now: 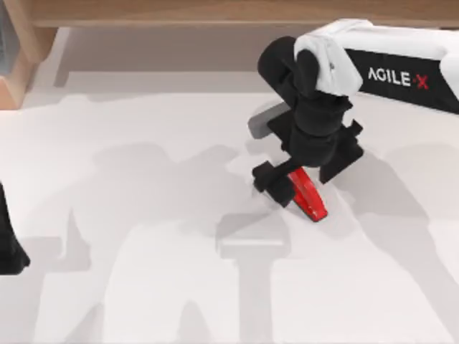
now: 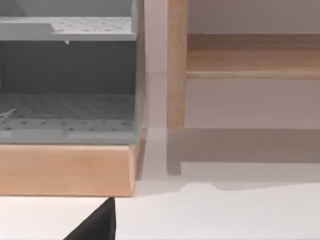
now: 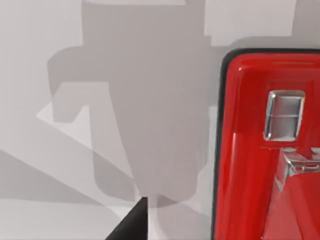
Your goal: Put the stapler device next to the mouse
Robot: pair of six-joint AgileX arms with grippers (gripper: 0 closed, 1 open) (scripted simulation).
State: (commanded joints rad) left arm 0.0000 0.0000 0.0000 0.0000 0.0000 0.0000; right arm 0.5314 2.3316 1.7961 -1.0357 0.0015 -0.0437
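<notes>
The stapler device (image 1: 310,196) is a glossy red wedge with a thin black base edge, lying flat on the white table right of centre. Up close in the right wrist view, the stapler device (image 3: 250,150) shows a small silver mark on top. My right gripper (image 1: 305,172) hangs low over its far end, open, with one black finger on each side. One fingertip (image 3: 131,225) stands clear of the red side with bare table between. A grey rounded body, part of my right gripper, peeks out behind the right arm, mostly hidden. My left gripper (image 1: 8,247) is parked at the table's left edge.
A wooden rail (image 1: 215,11) runs along the back of the table. At the back left stands a wooden shelf (image 2: 65,170) holding grey perforated trays (image 2: 65,115). White tabletop stretches in front of and left of the stapler.
</notes>
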